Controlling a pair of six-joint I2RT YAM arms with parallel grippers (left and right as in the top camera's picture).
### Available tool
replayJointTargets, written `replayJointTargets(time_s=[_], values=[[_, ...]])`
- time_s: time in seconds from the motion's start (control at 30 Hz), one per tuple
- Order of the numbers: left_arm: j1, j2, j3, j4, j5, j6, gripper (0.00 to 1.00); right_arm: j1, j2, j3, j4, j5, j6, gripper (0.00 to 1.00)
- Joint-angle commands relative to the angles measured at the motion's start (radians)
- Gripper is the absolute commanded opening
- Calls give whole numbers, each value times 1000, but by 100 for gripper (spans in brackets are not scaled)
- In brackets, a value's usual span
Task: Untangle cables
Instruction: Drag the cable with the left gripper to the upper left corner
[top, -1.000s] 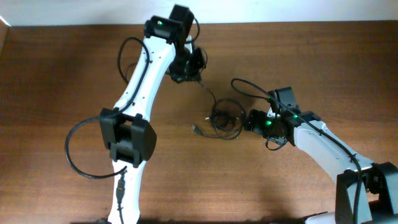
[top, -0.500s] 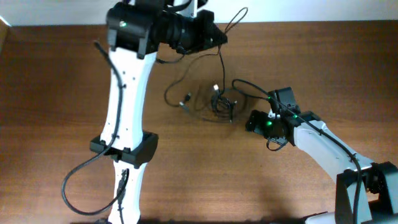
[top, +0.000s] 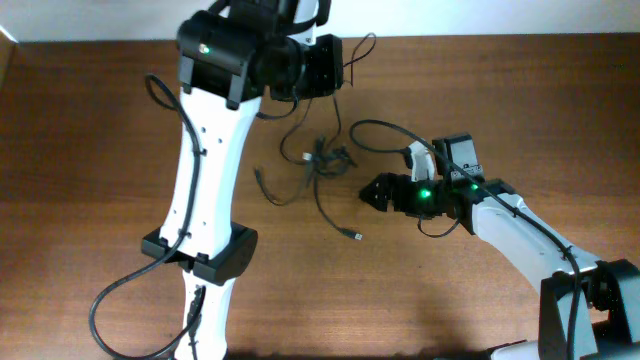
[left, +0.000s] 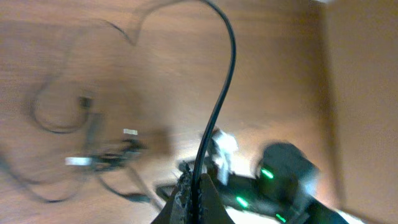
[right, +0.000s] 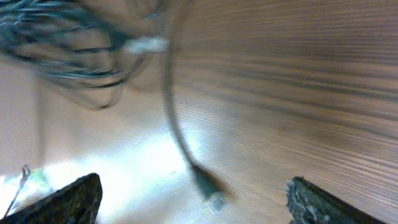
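The cables (top: 320, 156) lie as a loose black knot on the brown table, with one strand curling left (top: 266, 188) and another running to a plug end (top: 355, 235). My left gripper (top: 326, 66) is raised above the table and shut on one cable, which loops past it (top: 361, 45). In the left wrist view the fingertips (left: 194, 186) pinch that black cord (left: 221, 93), with the knot (left: 106, 152) blurred below. My right gripper (top: 375, 193) stands open just right of the knot. Between its wide fingers (right: 68, 199) lies the plug end (right: 208, 190), untouched, with the knot (right: 62, 43) beyond.
The thick black cables of both arms hang beside them (top: 120, 300) (top: 385, 130). The white wall edge (top: 480, 20) runs along the back of the table. The right arm's base (top: 590, 300) stands at the lower right.
My left gripper has risen from the table with its cable, dragging the knot up and left and loosening it. A plug strand fell free. My right gripper moved left and opened wider.
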Motion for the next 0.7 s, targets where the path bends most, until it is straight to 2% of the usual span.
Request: replayJointTargets(time_s=[0.0,0.07,0.13,0.2,0.27,0.37,0.43,0.57,0.67], values=[[5,-23,1,0,-143,-67,0,3,4,8,55,-233,-64,97],[5,-23,1,15,-15,-66,0,3,4,8,102,-226,-47,97],[5,-23,1,13,-2,-67,0,3,4,8,119,-114,60,97],[5,-23,1,2,79,-67,0,3,4,8,133,-24,111,97],[5,-23,1,11,146,-67,0,9,4,8,179,-25,137,96],[5,-23,1,13,172,-71,0,58,4,8,258,-3,159,97],[5,-23,1,14,192,-86,0,102,4,8,253,164,226,96],[5,-23,1,18,202,-90,0,147,5,8,229,468,259,96],[6,-23,1,6,201,-89,0,146,5,8,111,639,270,86]])
